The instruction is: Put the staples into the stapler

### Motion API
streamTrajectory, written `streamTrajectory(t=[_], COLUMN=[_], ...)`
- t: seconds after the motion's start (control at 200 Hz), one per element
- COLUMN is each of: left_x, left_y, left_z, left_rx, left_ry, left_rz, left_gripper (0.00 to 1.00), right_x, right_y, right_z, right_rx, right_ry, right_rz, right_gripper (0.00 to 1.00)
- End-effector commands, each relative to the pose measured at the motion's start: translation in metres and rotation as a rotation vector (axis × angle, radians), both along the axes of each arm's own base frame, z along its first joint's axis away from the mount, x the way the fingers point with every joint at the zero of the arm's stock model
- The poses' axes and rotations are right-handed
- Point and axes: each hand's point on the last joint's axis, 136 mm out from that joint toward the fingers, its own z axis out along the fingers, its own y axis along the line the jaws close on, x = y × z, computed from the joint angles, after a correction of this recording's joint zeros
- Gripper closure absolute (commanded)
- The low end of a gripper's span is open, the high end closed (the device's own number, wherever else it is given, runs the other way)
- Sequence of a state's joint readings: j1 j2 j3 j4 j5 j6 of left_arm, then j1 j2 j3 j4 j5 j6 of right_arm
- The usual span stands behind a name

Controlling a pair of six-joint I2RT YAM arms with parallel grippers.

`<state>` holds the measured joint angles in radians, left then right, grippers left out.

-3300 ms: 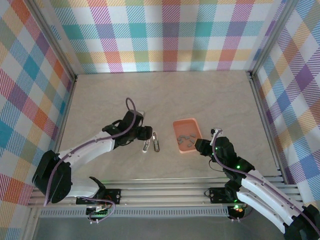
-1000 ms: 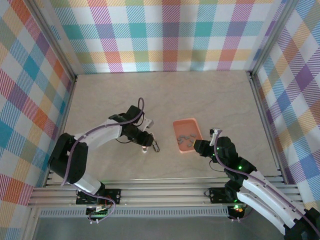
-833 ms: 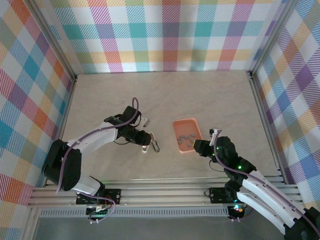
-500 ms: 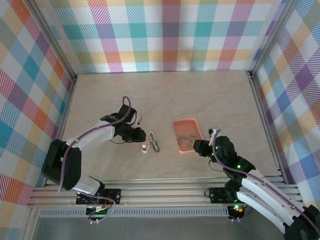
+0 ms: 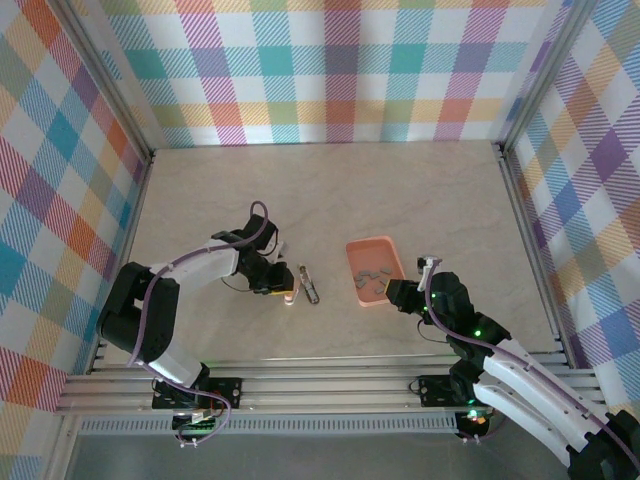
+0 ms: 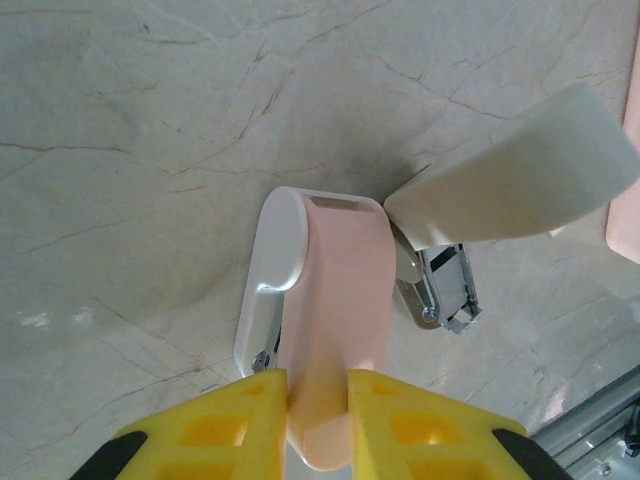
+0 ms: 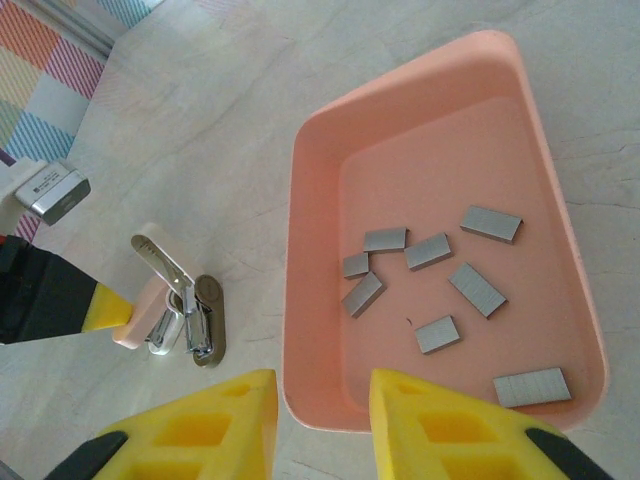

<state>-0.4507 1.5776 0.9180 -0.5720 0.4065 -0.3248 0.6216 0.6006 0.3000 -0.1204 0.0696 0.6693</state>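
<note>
The stapler, grey metal, lies on the table with its pale whitish top swung up and open. It also appears as a small stapler and a stapler left of the tray. Right beside it lies a white-and-pink mini stapler. My left gripper is shut on its pink body, and the same left gripper is seen from above. Several grey staples lie in the salmon-orange tray. My right gripper hangs open over the tray's near corner.
The tray sits right of centre, with the right gripper at its near edge. A small grey block farther left is the left arm's wrist camera. Checked walls close in the back and both sides.
The left gripper came down and closed its fingers on the white-and-pink mini stapler. The right arm and the tray stayed put.
</note>
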Motion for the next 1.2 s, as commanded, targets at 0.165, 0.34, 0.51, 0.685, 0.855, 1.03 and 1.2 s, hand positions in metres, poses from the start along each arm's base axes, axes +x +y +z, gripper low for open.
streamTrajectory(t=[0.165, 0.34, 0.51, 0.685, 0.855, 1.03, 1.2], left_x=[-0.025, -0.038, -0.041, -0.048, -0.057, -0.058, -0.034], left_y=[0.022, 0.032, 0.038, 0.049, 0.051, 0.048, 0.028], left_z=[-0.034, -0.057, -0.060, -0.064, -0.076, -0.074, -0.040], left_rx=[0.111, 0.195, 0.254, 0.326, 0.356, 0.386, 0.313], left_ry=[0.086, 0.122, 0.118, 0.111, 0.134, 0.125, 0.033], left_rz=[-0.016, -0.042, -0.055, -0.072, -0.082, -0.098, -0.073], left_gripper=[0.81, 0.82, 0.83, 0.83, 0.83, 0.83, 0.73], right_x=[0.003, 0.003, 0.002, 0.003, 0.002, 0.001, 0.000], right_y=[0.001, 0.000, 0.000, -0.001, -0.001, -0.004, -0.005], right_z=[0.008, 0.008, 0.007, 0.007, 0.007, 0.009, 0.009], right_rx=[0.017, 0.015, 0.014, 0.015, 0.016, 0.015, 0.014], right_ry=[-0.028, -0.028, -0.026, -0.030, -0.028, -0.036, -0.039], right_rz=[-0.004, -0.005, -0.007, -0.010, -0.009, -0.018, -0.020], right_gripper=[0.69, 0.69, 0.69, 0.69, 0.69, 0.69, 0.69])
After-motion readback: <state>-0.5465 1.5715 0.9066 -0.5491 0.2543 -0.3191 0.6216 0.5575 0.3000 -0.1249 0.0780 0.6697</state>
